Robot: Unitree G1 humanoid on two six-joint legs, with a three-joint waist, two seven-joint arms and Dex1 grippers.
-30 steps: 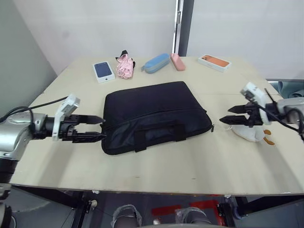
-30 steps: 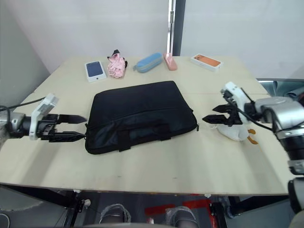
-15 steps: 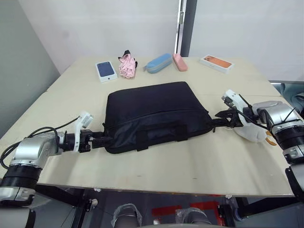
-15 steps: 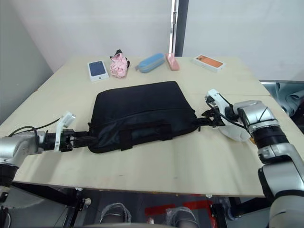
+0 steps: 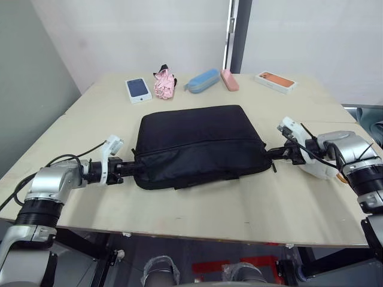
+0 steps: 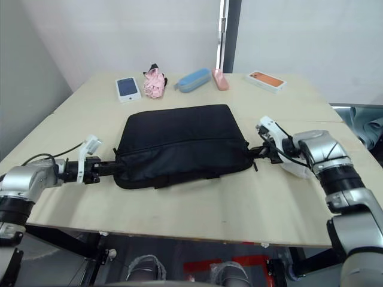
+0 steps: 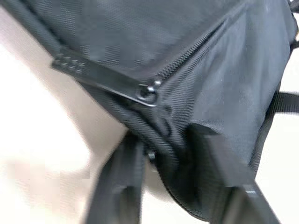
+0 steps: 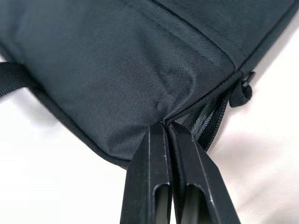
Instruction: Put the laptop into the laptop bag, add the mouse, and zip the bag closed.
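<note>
- Both arms have closed in on the bag (image 5: 200, 143) since a second ago: then they hung off its two ends, fingers spread; now each is on a corner. The near handles, which lay over the bag's front panel, are now mostly tucked under the front edge.
- Left gripper (image 7: 168, 140): fingers straddle the bag's corner at 9 o'clock, fabric bunched between them. I judge it clamped on the bag, just below the zipper pull (image 7: 148, 89).
- Right gripper (image 8: 169, 133): fingers pressed together on a pinch of fabric at the 3 o'clock corner, beside the zipper end and its small loop (image 8: 240, 93).
- Bag lies flat mid-table (image 5: 251, 203), long side across my view. No laptop visible; I cannot tell whether it is inside.
- White plush-like object (image 5: 320, 170) with orange feet sits just beyond the right gripper at 3 o'clock, partly hidden by the arm.
- At 12 o'clock, well apart from the bag: two phone boxes (image 5: 137, 89), pink cloth (image 5: 163, 84), blue case (image 5: 201, 80).
- Step in hand, as I read it: gripping both ends to shift the bag on the table.
- To do it well: move the corners evenly and keep them low on the table; hold cloth, not zipper teeth. Then one gripper must let go to take the pull, so the other should anchor firmly first.
</note>
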